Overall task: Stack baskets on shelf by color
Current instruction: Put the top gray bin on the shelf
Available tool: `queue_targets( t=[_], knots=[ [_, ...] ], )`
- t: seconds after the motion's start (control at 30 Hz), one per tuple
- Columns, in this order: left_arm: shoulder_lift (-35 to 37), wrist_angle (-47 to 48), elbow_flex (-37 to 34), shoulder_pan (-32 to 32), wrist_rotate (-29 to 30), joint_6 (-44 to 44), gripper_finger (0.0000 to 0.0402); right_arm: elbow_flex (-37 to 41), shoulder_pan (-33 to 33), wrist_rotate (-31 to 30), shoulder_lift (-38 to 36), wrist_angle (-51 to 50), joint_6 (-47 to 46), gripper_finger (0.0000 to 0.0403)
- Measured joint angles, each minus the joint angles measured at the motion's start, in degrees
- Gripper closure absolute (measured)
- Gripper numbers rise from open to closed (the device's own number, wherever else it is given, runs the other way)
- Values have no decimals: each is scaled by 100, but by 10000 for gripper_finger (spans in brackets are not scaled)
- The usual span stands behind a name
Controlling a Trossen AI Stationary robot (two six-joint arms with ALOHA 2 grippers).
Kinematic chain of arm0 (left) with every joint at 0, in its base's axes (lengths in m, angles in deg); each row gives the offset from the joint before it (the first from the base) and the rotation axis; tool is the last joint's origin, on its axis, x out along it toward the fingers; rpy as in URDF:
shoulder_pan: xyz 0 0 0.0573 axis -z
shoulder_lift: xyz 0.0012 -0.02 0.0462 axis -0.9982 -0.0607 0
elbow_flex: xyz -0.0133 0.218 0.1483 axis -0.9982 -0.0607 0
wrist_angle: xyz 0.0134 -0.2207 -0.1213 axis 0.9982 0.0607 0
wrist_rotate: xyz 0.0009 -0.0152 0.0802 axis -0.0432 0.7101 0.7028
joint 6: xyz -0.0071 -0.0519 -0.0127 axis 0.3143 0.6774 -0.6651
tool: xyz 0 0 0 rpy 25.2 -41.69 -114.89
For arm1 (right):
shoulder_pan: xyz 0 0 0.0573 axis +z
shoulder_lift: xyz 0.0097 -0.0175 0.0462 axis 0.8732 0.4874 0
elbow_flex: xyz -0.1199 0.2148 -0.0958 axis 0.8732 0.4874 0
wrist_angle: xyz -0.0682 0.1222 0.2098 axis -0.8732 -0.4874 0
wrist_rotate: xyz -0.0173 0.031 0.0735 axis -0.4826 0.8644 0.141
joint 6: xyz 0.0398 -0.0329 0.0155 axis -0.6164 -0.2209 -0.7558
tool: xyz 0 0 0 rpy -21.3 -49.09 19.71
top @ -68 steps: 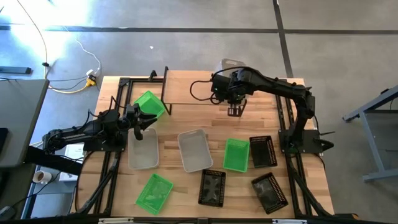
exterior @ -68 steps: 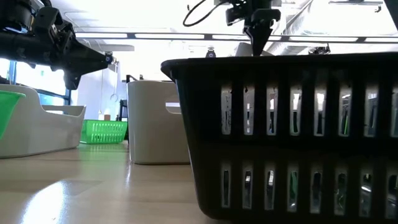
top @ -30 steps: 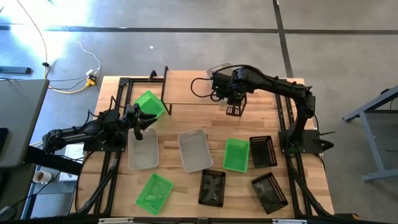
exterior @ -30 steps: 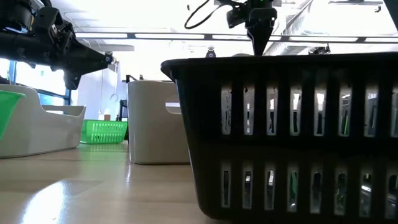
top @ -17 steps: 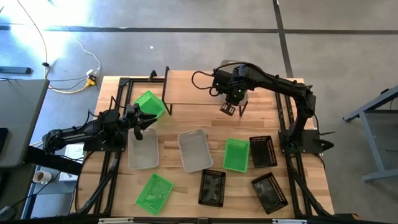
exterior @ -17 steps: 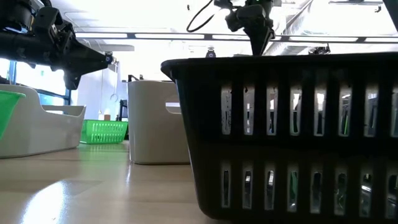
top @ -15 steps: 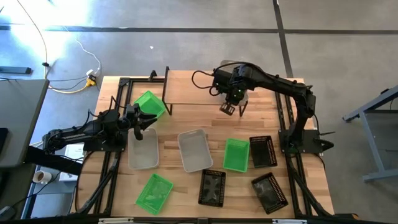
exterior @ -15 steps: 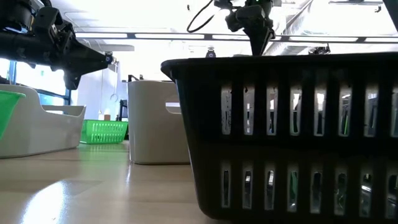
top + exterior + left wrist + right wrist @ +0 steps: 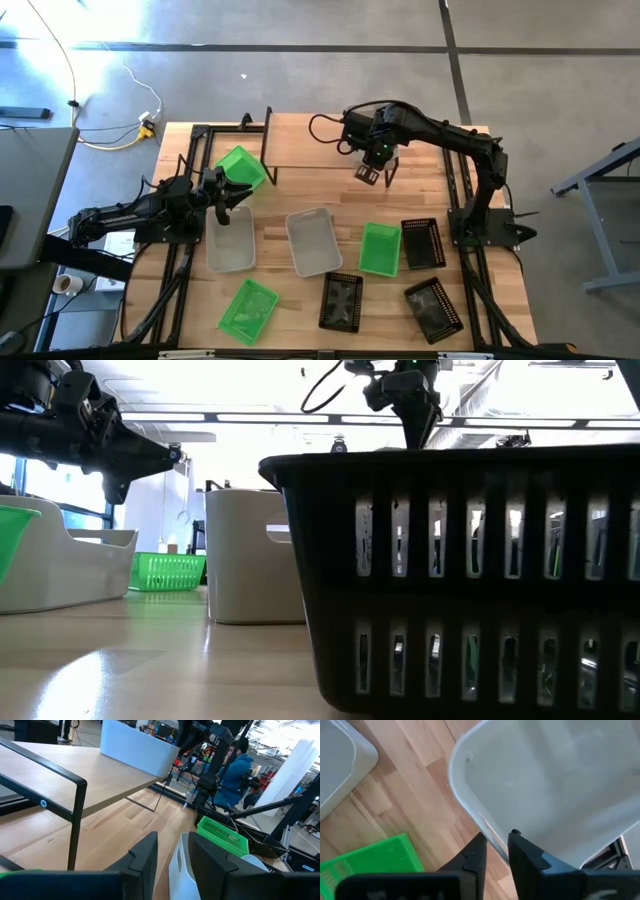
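The right end effector (image 9: pixel 368 176) hangs over the far middle of the desk (image 9: pixel 300 300), just off the front edge of the shelf (image 9: pixel 320 150), and in its wrist view its fingers (image 9: pixel 472 857) are pinched close together on the thin rim of a grey basket (image 9: pixel 560 785) standing flat on the shelf. The left end effector (image 9: pixel 228 200) waits near the left edge, its fingers slightly parted above another grey basket (image 9: pixel 229 240) with nothing between them. A green basket (image 9: pixel 240 168) lies tilted by the shelf's left legs; the rest sit toward the near edge: one grey (image 9: pixel 313 241), two green (image 9: pixel 379 248) (image 9: pixel 247 308) and three black (image 9: pixel 422 244) (image 9: pixel 341 300) (image 9: pixel 434 308). These baskets look light, thin-walled and smooth, so I judge they will flex a little and swing or slip when pinched at one spot. The rim or upper wall is the sensible hold, best midway along a side so the basket hangs level; the perforated black and green walls should grip better than the plain grey ones. Same-coloured baskets should nest if lowered squarely.
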Motion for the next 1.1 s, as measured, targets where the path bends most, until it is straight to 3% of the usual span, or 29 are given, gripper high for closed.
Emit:
queue_targets(
  t=[0.87, 1.1],
  knots=[
    [0, 0, 2, -2, 0, -2, 300, 0, -50, 127, 4, 408, -897, 318],
    [0, 1, 1, -1, 0, 0, 300, 0, -48, -204, 4, 435, -1181, 318]
  ],
)
